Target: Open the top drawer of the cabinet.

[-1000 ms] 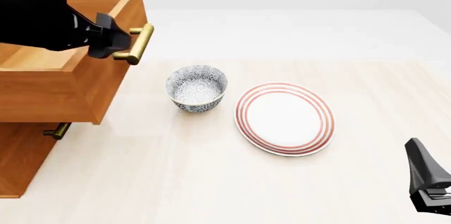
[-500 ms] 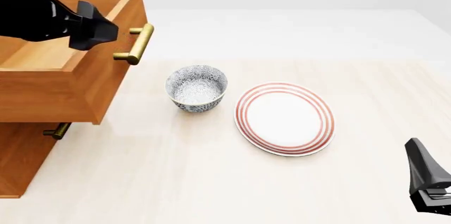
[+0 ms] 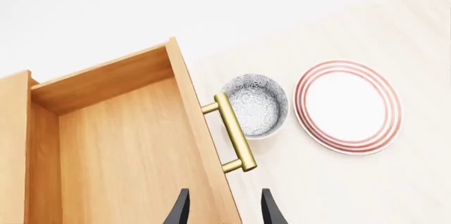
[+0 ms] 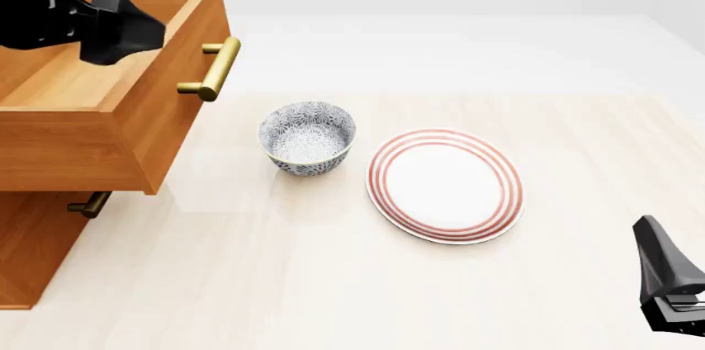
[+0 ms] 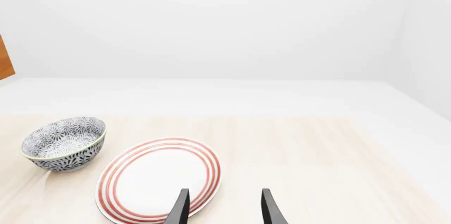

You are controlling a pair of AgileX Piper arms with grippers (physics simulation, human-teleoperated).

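Left claw now off the handle, fingers apart, holding nothing, lifted back over top drawer; pulled well out, likely done.

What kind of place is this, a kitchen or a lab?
Probably neither: it looks like a computer-rendered tabletop test scene. A wooden cabinet with its top drawer pulled open, a patterned bowl and a red-ringed plate sit against blank white surroundings.

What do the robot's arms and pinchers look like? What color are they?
They are all black. The left end effector ends in two thin, pointed black fingers, and its arm looks chunky and blocky from the front. The right end effector has the same two slim black fingers. No cables or markings show.
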